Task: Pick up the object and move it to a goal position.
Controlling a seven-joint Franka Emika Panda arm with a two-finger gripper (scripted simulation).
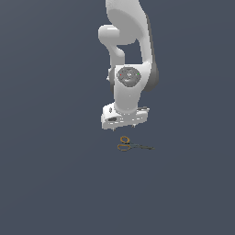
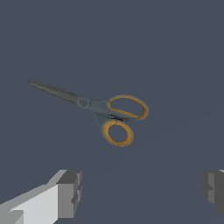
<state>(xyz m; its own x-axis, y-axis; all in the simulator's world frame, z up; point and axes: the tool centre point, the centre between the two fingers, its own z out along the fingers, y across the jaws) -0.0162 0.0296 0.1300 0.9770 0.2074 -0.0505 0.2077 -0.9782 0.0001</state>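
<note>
The object, a tiny pair of scissors (image 1: 133, 146) with orange-yellow ring handles and thin dark blades, lies flat on the dark grey floor. In the exterior view its handles point to the left and its blades to the right. My gripper (image 1: 123, 127) hangs just above the handles and does not touch them. The wrist view shows the scissors (image 2: 100, 109) whole, lying closed. My gripper (image 2: 142, 190) is open there, its two fingertips (image 2: 70, 192) wide apart with only bare floor between them. The scissors lie beyond the fingertips, outside the gap.
The white arm (image 1: 131, 55) comes down from the upper middle of the exterior view. The floor (image 1: 55, 174) is one even dark grey surface, with no other object, edge or marker in sight.
</note>
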